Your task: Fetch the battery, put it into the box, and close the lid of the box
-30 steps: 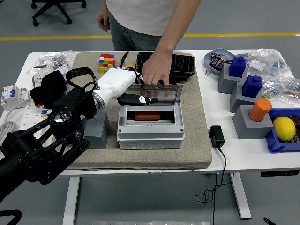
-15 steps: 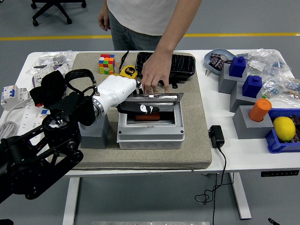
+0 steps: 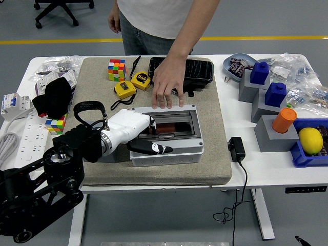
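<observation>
The grey box (image 3: pixel 165 152) stands on the tan mat (image 3: pixel 205 159) with its clear lid (image 3: pixel 177 124) down flat. The dark reddish battery (image 3: pixel 169 126) shows dimly through the lid, inside the box. My left hand (image 3: pixel 146 139), white with black fingers (image 3: pixel 154 149), lies over the box's left front corner, fingers stretched out and holding nothing. A person's hand (image 3: pixel 167 88) reaches in from the far side, with its fingertips on the box's back edge. My right hand is out of view.
Two yellow tape measures (image 3: pixel 125 89) and a Rubik's cube (image 3: pixel 116 69) lie on the mat behind the box, beside a black tray (image 3: pixel 197 72). A black charger (image 3: pixel 236 148) and cable lie right of the mat. Grey stands with blue blocks (image 3: pixel 260 73), an orange cup (image 3: pixel 284 119) and a lemon (image 3: pixel 310 140) fill the right side.
The lid went from standing open to lying shut. My left hand moved down and toward me over the box's front. The person's hand stayed at the box's back edge.
</observation>
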### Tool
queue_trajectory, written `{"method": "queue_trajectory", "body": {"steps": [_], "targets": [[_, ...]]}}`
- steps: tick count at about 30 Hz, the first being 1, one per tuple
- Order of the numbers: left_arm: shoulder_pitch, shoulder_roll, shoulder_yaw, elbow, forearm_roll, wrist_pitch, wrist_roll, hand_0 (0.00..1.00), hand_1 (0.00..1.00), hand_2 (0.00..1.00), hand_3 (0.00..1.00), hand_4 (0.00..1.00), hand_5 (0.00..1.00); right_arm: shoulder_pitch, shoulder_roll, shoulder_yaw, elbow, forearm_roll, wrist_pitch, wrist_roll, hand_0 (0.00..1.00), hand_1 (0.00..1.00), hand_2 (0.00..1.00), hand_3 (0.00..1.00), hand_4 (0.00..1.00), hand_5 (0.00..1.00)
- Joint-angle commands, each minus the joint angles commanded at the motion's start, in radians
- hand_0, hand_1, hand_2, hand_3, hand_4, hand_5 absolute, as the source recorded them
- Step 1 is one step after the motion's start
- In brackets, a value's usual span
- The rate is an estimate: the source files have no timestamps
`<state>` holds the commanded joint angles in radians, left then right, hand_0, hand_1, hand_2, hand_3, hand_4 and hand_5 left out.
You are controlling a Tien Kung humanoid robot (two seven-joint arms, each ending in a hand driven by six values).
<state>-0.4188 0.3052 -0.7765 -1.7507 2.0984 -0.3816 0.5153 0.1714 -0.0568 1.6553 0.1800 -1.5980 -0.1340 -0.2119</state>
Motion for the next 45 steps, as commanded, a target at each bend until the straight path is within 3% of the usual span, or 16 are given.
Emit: {"method": "queue_trajectory", "body": {"steps": [5,12,16,17,18,22,23,25,28,29,33,34,35,39,42,45], "targets": [[0.007,-0.025,-0.067,0.005,0.054,0.083,-0.073,0.691,0.532,0.605,0.613,0.998,0.998,0.001,0.001,0.001,0.000,-0.002,0.000,0.000,0.543,0.555,0.583,0.523,0.907,0.740],[0.067,-0.106,-0.278,0.047,0.049,0.281,-0.239,0.724,0.582,0.619,0.626,0.998,0.998,0.002,0.005,0.003,0.000,-0.006,0.000,0.001,0.544,0.557,0.583,0.523,0.907,0.739],[0.089,-0.132,-0.371,0.095,-0.076,0.404,-0.351,0.724,0.582,0.619,0.626,0.998,0.998,-0.002,0.008,0.011,0.000,-0.015,0.001,-0.002,0.544,0.557,0.583,0.523,0.907,0.739],[0.098,-0.142,-0.399,0.109,-0.121,0.431,-0.390,0.762,0.653,0.653,0.646,0.998,0.998,-0.002,0.008,0.010,0.000,-0.015,0.001,-0.002,0.544,0.557,0.583,0.523,0.906,0.739],[0.106,-0.150,-0.421,0.117,-0.160,0.445,-0.422,0.762,0.653,0.653,0.646,0.998,0.998,-0.002,0.009,0.010,0.000,-0.015,0.001,-0.002,0.544,0.557,0.583,0.523,0.906,0.739],[0.144,-0.184,-0.510,0.147,-0.329,0.459,-0.542,0.762,0.653,0.653,0.646,0.998,0.998,0.000,0.011,0.006,0.000,-0.012,0.001,0.000,0.544,0.557,0.583,0.523,0.906,0.739],[0.154,-0.191,-0.524,0.154,-0.368,0.457,-0.566,0.765,0.787,0.768,0.729,0.998,0.998,0.000,0.012,0.005,0.000,-0.012,0.002,0.000,0.544,0.557,0.583,0.523,0.907,0.740],[0.177,-0.204,-0.554,0.172,-0.452,0.438,-0.610,0.765,0.787,0.768,0.729,0.998,0.998,-0.001,0.013,0.006,0.000,-0.015,0.002,-0.002,0.544,0.557,0.583,0.523,0.907,0.740],[0.208,-0.212,-0.588,0.196,-0.582,0.411,-0.649,0.765,0.787,0.768,0.729,0.998,0.998,-0.001,0.015,0.005,0.000,-0.015,0.002,-0.002,0.544,0.557,0.583,0.523,0.907,0.740],[0.218,-0.213,-0.597,0.205,-0.621,0.404,-0.659,0.868,0.919,0.889,0.839,0.998,0.998,0.000,0.015,0.006,0.000,-0.015,0.002,-0.003,0.544,0.557,0.583,0.522,0.907,0.740],[0.263,-0.217,-0.624,0.239,-0.790,0.388,-0.694,0.868,0.919,0.889,0.839,0.998,0.998,0.000,0.018,0.009,0.000,-0.018,0.001,-0.004,0.544,0.557,0.583,0.522,0.907,0.740],[0.274,-0.220,-0.631,0.247,-0.836,0.388,-0.701,0.868,0.919,0.889,0.839,0.998,0.998,0.000,0.019,0.010,0.000,-0.019,0.001,-0.005,0.544,0.557,0.583,0.522,0.907,0.740],[0.283,-0.224,-0.638,0.253,-0.875,0.388,-0.706,0.911,0.990,0.973,0.926,0.998,0.998,0.000,0.019,0.011,0.000,-0.020,0.001,-0.005,0.544,0.557,0.583,0.523,0.906,0.739],[0.322,-0.242,-0.669,0.273,-1.050,0.399,-0.713,0.911,0.990,0.973,0.926,0.998,0.998,-0.001,0.022,0.016,0.000,-0.022,0.001,-0.005,0.544,0.557,0.583,0.523,0.906,0.739],[0.342,-0.254,-0.693,0.273,-1.172,0.453,-0.683,0.906,0.989,0.973,0.934,0.998,0.998,-0.002,0.021,0.012,0.000,-0.015,0.002,-0.007,0.544,0.556,0.583,0.522,0.906,0.739],[0.363,-0.261,-0.701,0.264,-1.093,0.526,-0.634,0.906,0.989,0.973,0.934,0.998,0.998,-0.001,0.011,-0.013,0.000,0.019,0.000,-0.002,0.544,0.556,0.583,0.522,0.906,0.739]]}}
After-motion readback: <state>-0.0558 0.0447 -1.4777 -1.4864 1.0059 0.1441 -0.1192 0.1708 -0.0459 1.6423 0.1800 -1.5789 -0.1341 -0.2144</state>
